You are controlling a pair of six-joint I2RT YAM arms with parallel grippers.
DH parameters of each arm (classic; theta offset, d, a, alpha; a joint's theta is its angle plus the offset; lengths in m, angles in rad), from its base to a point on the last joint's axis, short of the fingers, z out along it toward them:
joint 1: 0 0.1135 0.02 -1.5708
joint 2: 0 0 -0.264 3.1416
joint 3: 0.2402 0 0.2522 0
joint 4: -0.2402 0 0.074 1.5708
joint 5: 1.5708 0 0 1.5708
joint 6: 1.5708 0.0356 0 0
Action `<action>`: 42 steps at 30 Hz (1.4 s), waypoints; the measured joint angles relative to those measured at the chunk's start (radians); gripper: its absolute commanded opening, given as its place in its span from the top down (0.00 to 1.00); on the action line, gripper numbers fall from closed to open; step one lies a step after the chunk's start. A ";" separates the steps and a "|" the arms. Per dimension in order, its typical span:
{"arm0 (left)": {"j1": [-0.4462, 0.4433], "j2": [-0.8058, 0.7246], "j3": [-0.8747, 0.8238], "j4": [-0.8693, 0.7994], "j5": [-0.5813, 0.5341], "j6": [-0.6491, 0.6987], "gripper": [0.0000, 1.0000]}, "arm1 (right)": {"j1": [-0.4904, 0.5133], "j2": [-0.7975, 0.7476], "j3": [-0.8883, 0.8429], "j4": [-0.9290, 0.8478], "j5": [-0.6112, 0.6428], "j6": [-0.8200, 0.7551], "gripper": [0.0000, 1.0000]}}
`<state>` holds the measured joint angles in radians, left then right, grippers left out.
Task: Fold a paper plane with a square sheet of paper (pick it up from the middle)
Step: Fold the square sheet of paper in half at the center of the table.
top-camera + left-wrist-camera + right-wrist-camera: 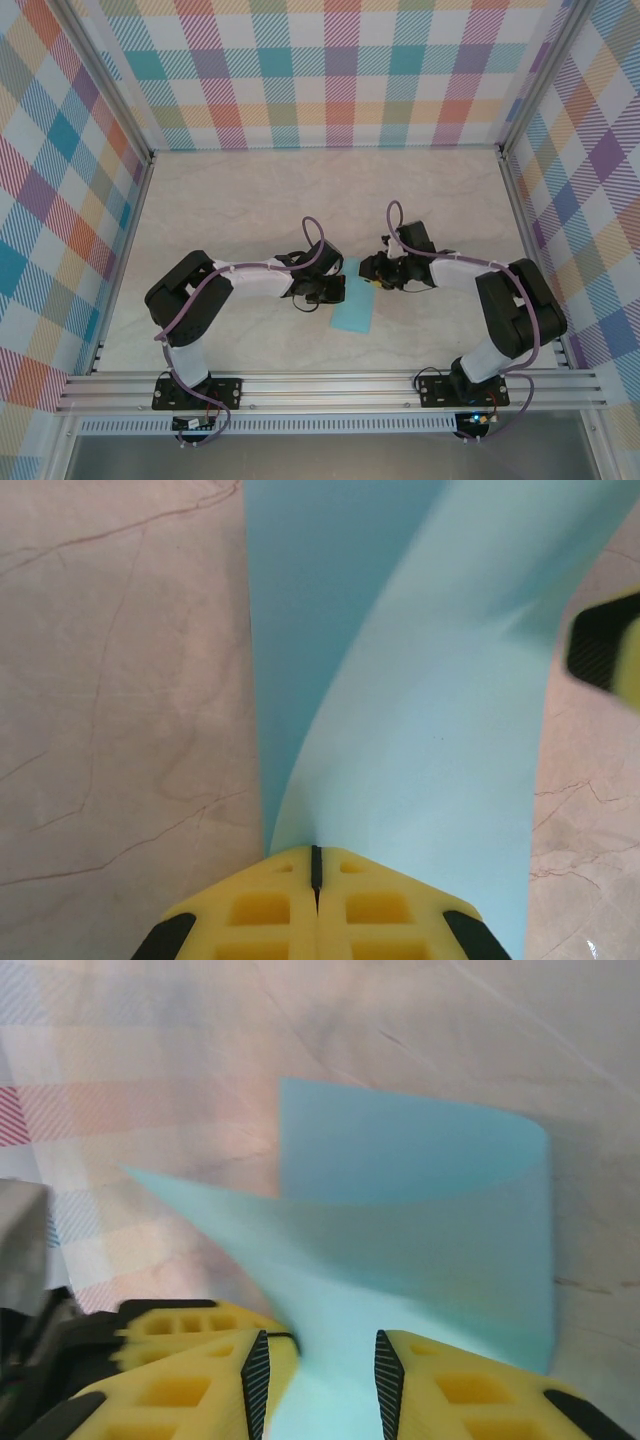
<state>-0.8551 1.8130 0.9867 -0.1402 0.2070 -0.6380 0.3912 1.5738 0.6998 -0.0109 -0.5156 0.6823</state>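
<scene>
The square sheet of paper [353, 308] is being held low over the middle of the pale marbled surface [230, 210], between the two arms, with its long side running from about 12 o'clock to 6 o'clock in the top view. Part of it is being lifted and curled, so that one flap is standing up while the rest is lying flat or close to flat. In the left wrist view the sheet is being pinched at its 6 o'clock edge by the left tool [316, 865], whose yellow fingers are pressed together with only a thin seam between them, and the paper is fanning out from that seam toward 12 o'clock and 1 o'clock. From above, this tool is being kept at the sheet's 10 o'clock side. The right tool [320, 1370] is being kept at the sheet's 1 o'clock corner in the top view. In its own wrist view its fingers are spread with a clear gap, and the paper is running through that gap toward 12 o'clock, where it is curving over into a rounded fold at 2 o'clock. Whether its pads are touching the paper cannot be told. One of its fingertips [605, 650] is being seen at 3 o'clock in the left wrist view, just beside the sheet's edge. The surface is being enclosed on three sides by checked walls [330, 70].
</scene>
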 measured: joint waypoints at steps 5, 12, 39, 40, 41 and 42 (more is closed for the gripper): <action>0.000 0.000 0.000 0.000 0.000 0.000 1.00 | -0.015 0.027 0.040 0.007 0.001 -0.016 0.65; 0.000 0.000 0.000 -0.001 -0.001 0.000 1.00 | -0.032 0.129 0.041 0.014 -0.002 -0.017 0.65; 0.000 0.000 0.003 -0.010 -0.004 0.003 1.00 | -0.084 0.192 0.133 -0.040 -0.013 -0.048 0.65; 0.000 0.000 0.004 -0.011 -0.004 0.003 1.00 | -0.084 0.192 0.140 -0.050 -0.011 -0.049 0.65; 0.000 0.000 0.004 -0.011 -0.004 0.003 1.00 | -0.084 0.190 0.146 -0.058 -0.010 -0.052 0.65; 0.000 0.000 0.004 -0.011 -0.004 0.003 1.00 | -0.088 0.187 0.155 -0.067 -0.009 -0.056 0.65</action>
<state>-0.8555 1.8130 0.9905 -0.1509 0.2031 -0.6353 0.3035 1.7603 0.8551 -0.0776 -0.5247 0.6266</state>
